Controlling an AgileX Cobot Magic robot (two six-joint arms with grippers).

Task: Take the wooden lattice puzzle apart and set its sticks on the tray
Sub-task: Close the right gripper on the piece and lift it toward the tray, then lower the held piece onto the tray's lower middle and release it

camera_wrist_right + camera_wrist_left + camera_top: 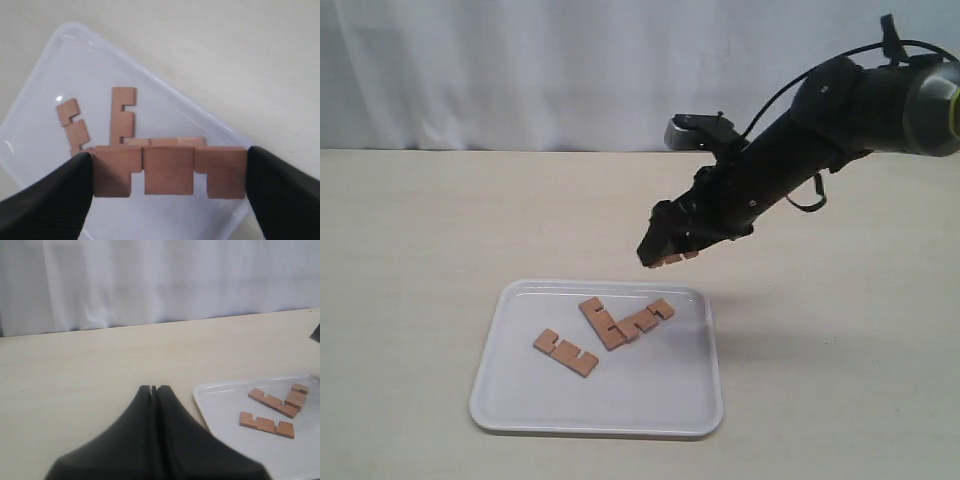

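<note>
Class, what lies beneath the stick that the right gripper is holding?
The tray, carrying three loose sticks. The held stick in the right gripper covers most of one and the tray floor behind it.

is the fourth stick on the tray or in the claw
In the right claw: it pinches the stick by its ends, raised above the tray, where three other sticks lie.

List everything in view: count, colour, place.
table: one, beige, under everything.
curtain: one, white, behind the table.
tray: one, white, on the table.
loose sticks: three, light brown, lying on the tray; two touch in a V.
held stick: one, light brown, gripped above the tray.
left tool: one, black, shut, over the table beside the tray.
right tool: one, black, shut on the held stick.
</note>
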